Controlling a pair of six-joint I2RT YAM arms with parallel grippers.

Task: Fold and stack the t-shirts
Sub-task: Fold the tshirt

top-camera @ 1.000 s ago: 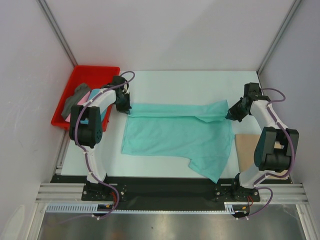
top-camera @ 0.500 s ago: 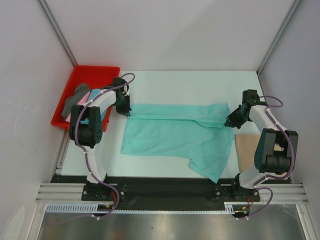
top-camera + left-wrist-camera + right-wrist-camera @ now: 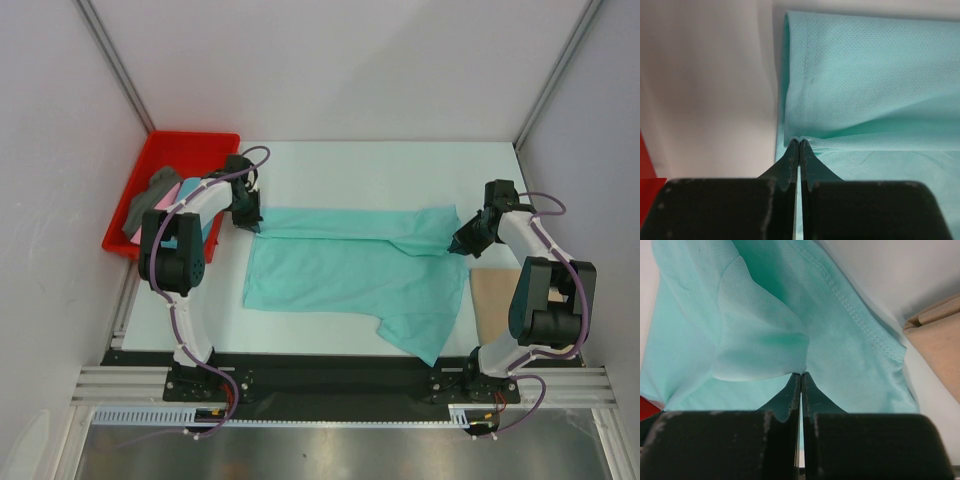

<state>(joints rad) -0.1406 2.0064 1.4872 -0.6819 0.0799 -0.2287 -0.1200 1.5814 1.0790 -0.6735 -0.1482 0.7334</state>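
Now pinching the mint green t-shirt (image 3: 350, 270) with the left gripper (image 3: 799, 141), jaws tight. Likewise with the right gripper (image 3: 801, 374).

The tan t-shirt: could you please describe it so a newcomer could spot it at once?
On the white table, look at the right edge by the right arm. The tan t-shirt lies there folded, beside the spread mint green t-shirt; nothing else is tan.

red plastic tray (image 3: 190, 150) at far left, white table (image 3: 380, 170)
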